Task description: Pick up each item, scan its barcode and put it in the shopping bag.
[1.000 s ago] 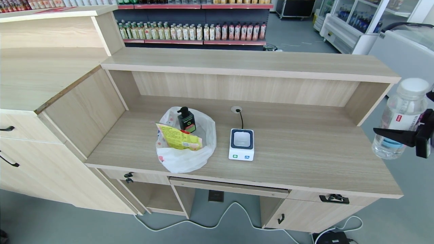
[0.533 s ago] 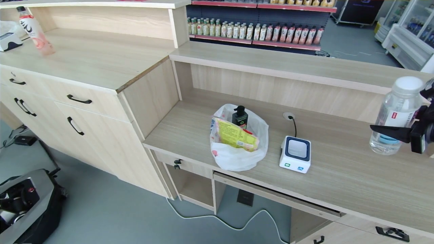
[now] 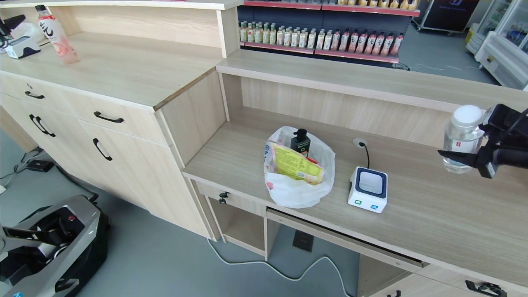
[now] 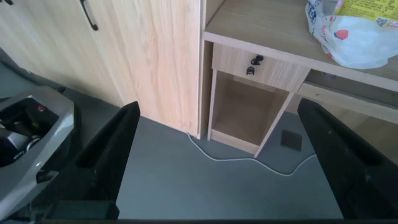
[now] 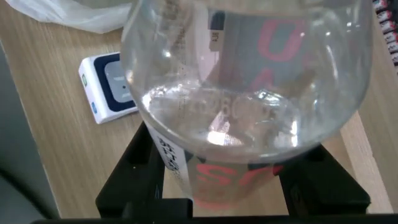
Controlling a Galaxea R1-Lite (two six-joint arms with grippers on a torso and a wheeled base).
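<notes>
While the right hand (image 3: 463, 158) clamps a clear water bottle (image 3: 461, 132) upright over the right end of the tabletop (image 3: 433, 214), the head view shows a white shopping bag (image 3: 297, 192) standing open near the tabletop's left end. A yellow snack packet (image 3: 298, 167) and a black pump bottle (image 3: 300, 142) sit inside it. Just beside the bag, between it and the held bottle, lies a white barcode scanner (image 3: 368, 189) with its window facing up. On the higher counter (image 3: 123, 70) to the left stands a pink drink bottle (image 3: 56, 35).

In the left wrist view, the left hand (image 4: 217, 115) hangs with its fingers (image 4: 115, 149) spread wide and nothing between them, above the grey floor (image 4: 168, 180) beside the cabinet. The shopping bag (image 4: 357, 40) sits on the tabletop edge beyond.

In the right wrist view, the water bottle (image 5: 249, 87) sits gripped in the right hand (image 5: 227, 190), with the scanner (image 5: 111, 87) on the tabletop (image 5: 56, 143) below it.
</notes>
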